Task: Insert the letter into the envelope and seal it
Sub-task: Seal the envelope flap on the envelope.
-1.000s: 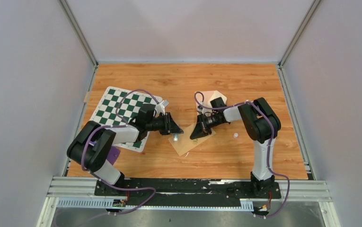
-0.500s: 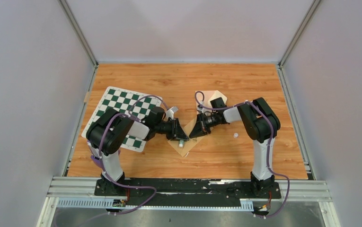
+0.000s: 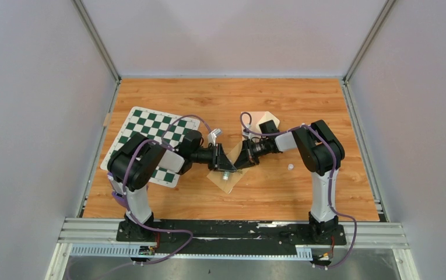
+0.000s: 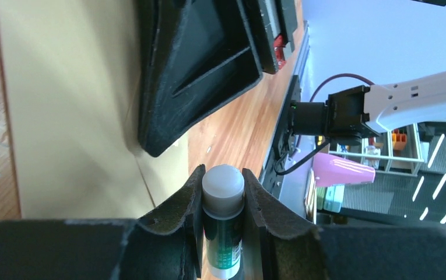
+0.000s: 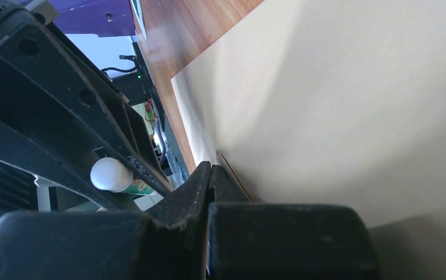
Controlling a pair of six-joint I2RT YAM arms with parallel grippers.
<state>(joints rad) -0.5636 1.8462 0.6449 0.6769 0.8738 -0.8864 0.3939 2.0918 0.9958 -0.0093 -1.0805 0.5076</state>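
Note:
The tan envelope [image 3: 227,181] lies at the table's middle. It also shows in the left wrist view [image 4: 63,116] and the right wrist view [image 5: 337,105]. My left gripper [image 3: 224,168] is shut on a green glue stick [image 4: 223,230] and holds its white tip just above the envelope. It also shows in the left wrist view [image 4: 223,181]. My right gripper [image 3: 239,164] faces it, almost touching. Its jaws [image 5: 210,170] are shut on a thin edge of the envelope's flap. The glue stick also shows in the right wrist view [image 5: 111,175]. The bordered letter is hidden.
A green-and-white chessboard mat [image 3: 150,140] lies at the left under my left arm. A pale plain sheet [image 3: 258,118] sticks out behind my right wrist. A small white cap [image 3: 290,167] lies right of the grippers. A purple object [image 3: 141,190] sits near the left base.
My left gripper has moved right with the glue stick, further over the envelope, close against the right gripper. The right gripper has barely moved.

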